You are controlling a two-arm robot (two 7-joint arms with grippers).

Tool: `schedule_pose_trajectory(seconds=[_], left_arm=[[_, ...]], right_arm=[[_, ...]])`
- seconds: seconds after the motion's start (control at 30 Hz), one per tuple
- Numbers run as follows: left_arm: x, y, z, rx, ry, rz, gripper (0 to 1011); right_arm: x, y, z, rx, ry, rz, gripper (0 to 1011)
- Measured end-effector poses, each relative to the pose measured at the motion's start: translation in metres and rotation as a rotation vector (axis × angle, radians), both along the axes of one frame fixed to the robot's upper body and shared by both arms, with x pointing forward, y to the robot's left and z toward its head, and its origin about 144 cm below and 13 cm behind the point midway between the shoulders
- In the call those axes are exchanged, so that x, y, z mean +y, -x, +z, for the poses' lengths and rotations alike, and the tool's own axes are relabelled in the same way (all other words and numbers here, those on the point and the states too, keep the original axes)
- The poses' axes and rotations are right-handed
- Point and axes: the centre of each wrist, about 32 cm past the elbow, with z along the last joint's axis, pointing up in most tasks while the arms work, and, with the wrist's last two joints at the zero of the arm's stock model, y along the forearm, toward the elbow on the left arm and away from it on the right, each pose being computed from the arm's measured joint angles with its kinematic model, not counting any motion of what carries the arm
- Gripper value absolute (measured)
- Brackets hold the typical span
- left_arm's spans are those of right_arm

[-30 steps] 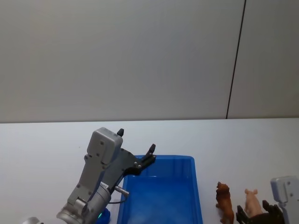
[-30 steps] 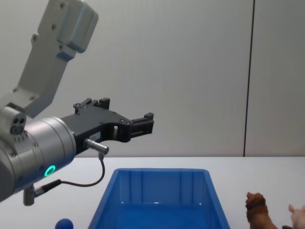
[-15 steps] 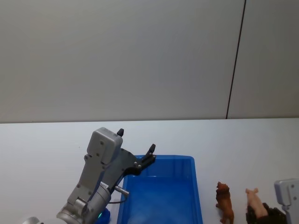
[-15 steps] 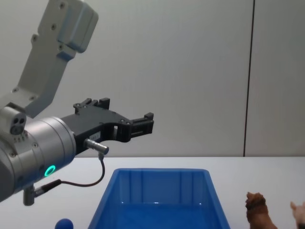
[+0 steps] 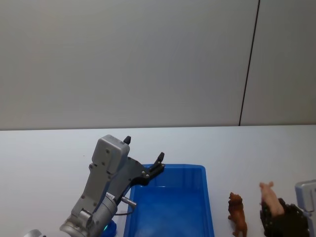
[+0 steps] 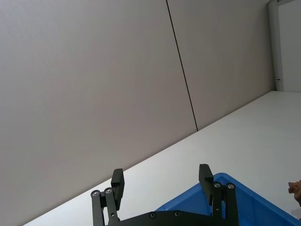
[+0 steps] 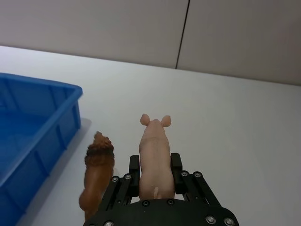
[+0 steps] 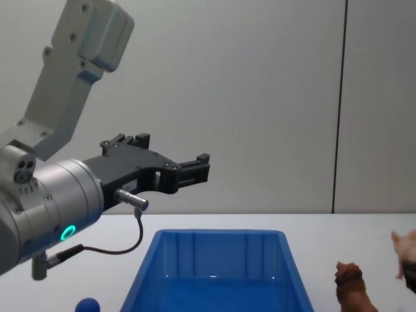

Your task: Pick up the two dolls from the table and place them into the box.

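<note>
Blue glossy plastic rectangular bin [image 5: 182, 169] sits open on the plain white tabletop [image 5: 49, 153] in the head view. The left gripper [image 5: 144, 148] hovers over its far-left corner, and a brown shaggy animal figure [image 5: 238, 213] stands just beside its right wall.

Left wrist view: its fingers are spread wide, with nothing between them.

Right wrist view: the right gripper [image 7: 155, 162] clamps a pink pig figure [image 7: 154, 136], seemingly raised to clear the rim, with bare table beyond.

Chest view: a small bright blue rounded plush [image 8: 86, 304] lies left of the bin.

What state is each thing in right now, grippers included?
Left gripper: open, above the box's far left corner.
Right gripper: shut on the pink pig.
Pink pig: held in the right gripper.
Brown animal figure: standing right of the box.
Box: upright, nothing seen inside.
Small blue ball: lying left of the box.
</note>
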Motion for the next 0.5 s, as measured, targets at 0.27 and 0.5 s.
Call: schedule_pose_trajectory(seconds=[0.27,0.5], left_arm=[[0.000,0.000,0.000,0.000,0.000,0.000,1002],[0.000,0.000,0.000,0.000,0.000,0.000,1002]], right_arm=[[0.000,-0.003,0.008,-0.052,-0.022,0.082,378],[0.002,-0.009,0.016,-0.085,-0.050,0.171,378]])
